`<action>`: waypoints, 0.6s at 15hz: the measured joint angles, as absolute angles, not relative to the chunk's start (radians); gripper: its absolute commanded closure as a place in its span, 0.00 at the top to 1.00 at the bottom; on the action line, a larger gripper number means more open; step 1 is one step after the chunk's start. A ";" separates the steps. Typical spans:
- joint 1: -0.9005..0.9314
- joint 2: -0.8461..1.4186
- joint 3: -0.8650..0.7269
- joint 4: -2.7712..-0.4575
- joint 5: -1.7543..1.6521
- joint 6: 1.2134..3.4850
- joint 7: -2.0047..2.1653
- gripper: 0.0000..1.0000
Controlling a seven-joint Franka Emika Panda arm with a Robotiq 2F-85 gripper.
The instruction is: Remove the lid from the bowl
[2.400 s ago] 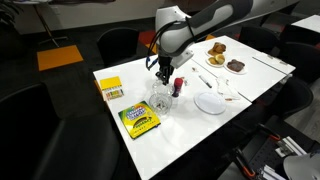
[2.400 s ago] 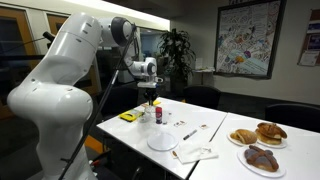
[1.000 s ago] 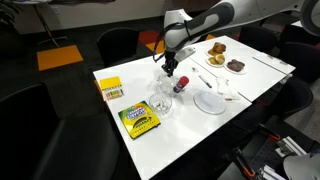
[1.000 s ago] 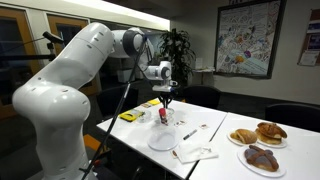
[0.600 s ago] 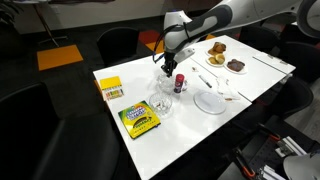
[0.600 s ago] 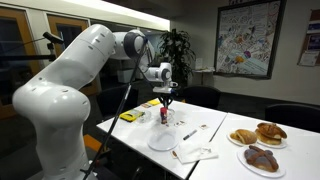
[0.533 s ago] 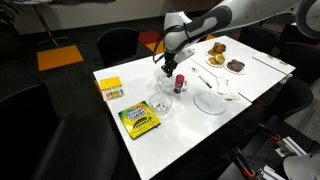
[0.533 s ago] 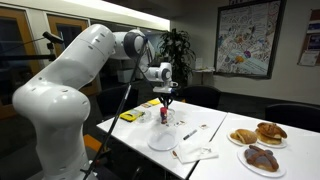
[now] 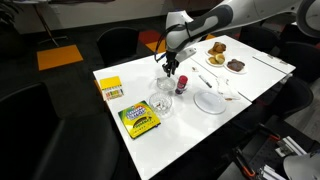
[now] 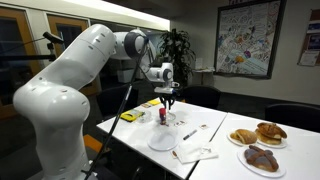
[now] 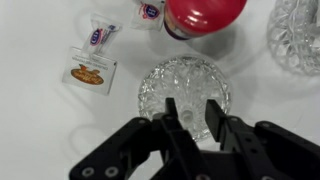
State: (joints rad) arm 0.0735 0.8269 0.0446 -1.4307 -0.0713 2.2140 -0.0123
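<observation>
In the wrist view the lid, a small clear patterned disc with a centre knob, lies on the white table directly under my gripper. The fingers stand apart on either side of the knob, with a gap on one side. The clear bowl stands apart at the upper right edge. In an exterior view the gripper hovers over the lid, with the bowl just in front of it. In the second exterior view the gripper hangs low over the table.
A red-capped bottle stands right next to the lid, and sauce packets lie close by. A green crayon box, a yellow box, a white plate and pastry plates share the table.
The gripper has moved from above the bowl sideways toward the red-capped bottle. Over the last second it has barely moved.
</observation>
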 measured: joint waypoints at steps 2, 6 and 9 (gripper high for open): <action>0.072 0.827 0.045 -1.431 -0.071 2.214 -0.012 0.82; 0.076 0.827 0.048 -1.431 -0.073 2.213 -0.031 1.00; 0.092 0.816 0.055 -1.430 -0.075 2.213 -0.060 1.00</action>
